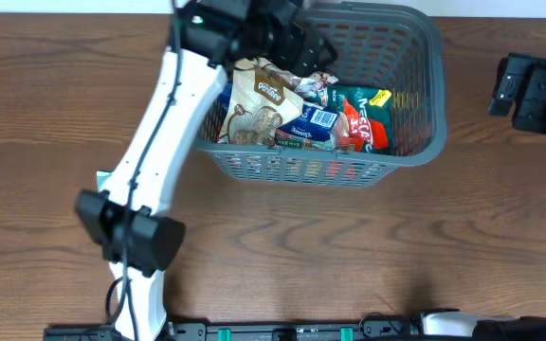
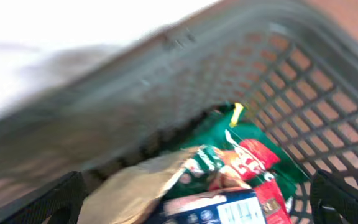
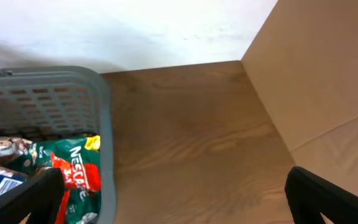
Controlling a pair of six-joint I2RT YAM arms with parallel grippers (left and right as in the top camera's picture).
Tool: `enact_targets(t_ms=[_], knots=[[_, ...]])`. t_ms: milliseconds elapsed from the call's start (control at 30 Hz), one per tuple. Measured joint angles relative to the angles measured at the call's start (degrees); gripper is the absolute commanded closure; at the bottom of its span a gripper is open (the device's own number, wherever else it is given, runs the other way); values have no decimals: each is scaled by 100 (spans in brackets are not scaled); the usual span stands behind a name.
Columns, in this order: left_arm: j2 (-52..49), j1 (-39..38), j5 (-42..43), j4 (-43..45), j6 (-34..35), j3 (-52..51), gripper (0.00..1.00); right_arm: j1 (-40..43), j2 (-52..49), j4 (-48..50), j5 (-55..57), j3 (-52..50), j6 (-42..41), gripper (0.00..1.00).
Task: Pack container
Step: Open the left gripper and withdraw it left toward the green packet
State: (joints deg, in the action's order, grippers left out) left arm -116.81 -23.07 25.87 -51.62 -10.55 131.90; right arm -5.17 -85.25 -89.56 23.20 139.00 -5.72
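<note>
The dark grey slotted container (image 1: pixel 415 142) stands at the back middle of the table and holds several snack packets: a tan packet (image 1: pixel 254 109), a blue packet (image 1: pixel 318 123) and a green and red packet (image 1: pixel 363 118). My left gripper (image 1: pixel 306 49) hangs over the container's back left part. In the blurred left wrist view it (image 2: pixel 197 190) is open and empty above the tan packet (image 2: pixel 135 193) and the green and red packet (image 2: pixel 253 158). My right gripper (image 1: pixel 505 90) is right of the container, open and empty over bare wood (image 3: pixel 174 180). The container's rim (image 3: pixel 101 124) shows in that view too.
A light edge of something (image 1: pixel 102 178) peeks out beside the left arm at the left. A cardboard-coloured panel (image 3: pixel 322 81) stands at the right in the right wrist view, with a white wall behind the table.
</note>
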Motion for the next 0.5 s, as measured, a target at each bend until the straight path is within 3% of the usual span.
enact_targets(t_ms=[300,500], knots=[[1818,1115,-1370,-136,0,7,1,0,0,0,-2,0,0,1],[2498,1781,-2446,-1434,144,109,1,0,0,2,0,0,0,1]])
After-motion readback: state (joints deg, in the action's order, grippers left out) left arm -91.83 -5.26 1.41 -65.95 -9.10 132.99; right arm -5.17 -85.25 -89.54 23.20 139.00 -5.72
